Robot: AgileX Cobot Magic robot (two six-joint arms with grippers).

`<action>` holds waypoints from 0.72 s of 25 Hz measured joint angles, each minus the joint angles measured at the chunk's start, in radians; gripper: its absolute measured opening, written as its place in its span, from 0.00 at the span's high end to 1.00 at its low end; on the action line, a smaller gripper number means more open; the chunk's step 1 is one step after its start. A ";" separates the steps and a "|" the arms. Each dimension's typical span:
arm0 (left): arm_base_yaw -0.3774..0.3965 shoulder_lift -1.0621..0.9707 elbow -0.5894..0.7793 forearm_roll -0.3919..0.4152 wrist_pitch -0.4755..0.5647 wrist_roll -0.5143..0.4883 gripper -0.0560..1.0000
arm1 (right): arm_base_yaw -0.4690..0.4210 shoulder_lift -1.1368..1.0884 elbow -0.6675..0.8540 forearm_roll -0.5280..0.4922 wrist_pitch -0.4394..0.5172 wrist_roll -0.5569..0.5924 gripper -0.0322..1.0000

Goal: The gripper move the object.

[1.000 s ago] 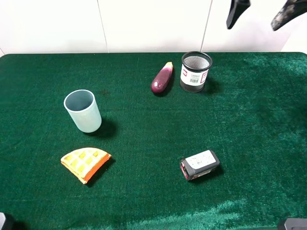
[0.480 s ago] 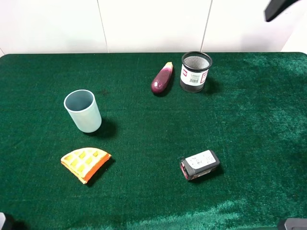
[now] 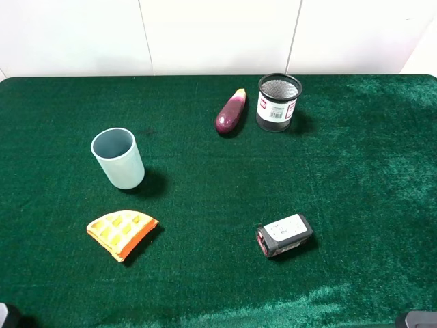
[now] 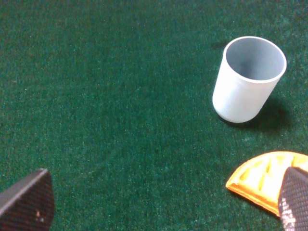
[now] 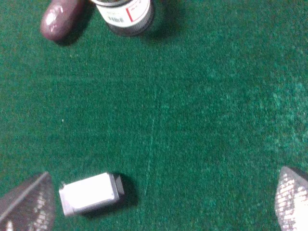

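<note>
The black wire-mesh pen cup (image 3: 278, 102) with a white barcode label stands upright at the back of the green table, right of centre. Its lower part and label show at the edge of the right wrist view (image 5: 126, 14). My right gripper (image 5: 159, 202) is open and empty, high above the cloth and well away from the cup. My left gripper (image 4: 161, 202) is open and empty, above the cloth near the pale blue cup. Neither set of claws shows in the exterior high view.
A purple eggplant (image 3: 231, 111) lies just left of the mesh cup. A pale blue plastic cup (image 3: 119, 158) stands at the left, with an orange waffle wedge (image 3: 121, 232) in front of it. A black and white box-shaped device (image 3: 284, 235) lies front right of centre.
The right gripper's black fingers, seen at the top right of the exterior view a second ago, have moved up and right out of that view. The objects have not moved.
</note>
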 joint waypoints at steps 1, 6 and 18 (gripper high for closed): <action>0.000 0.000 0.000 0.000 0.000 0.000 0.06 | -0.008 -0.045 0.028 0.001 0.001 0.000 0.30; 0.000 0.000 0.000 0.000 0.000 0.000 0.06 | -0.126 -0.273 0.146 0.000 0.001 0.000 0.30; 0.000 0.000 0.000 0.000 0.000 0.000 0.06 | -0.339 -0.739 0.444 0.002 -0.041 -0.109 0.30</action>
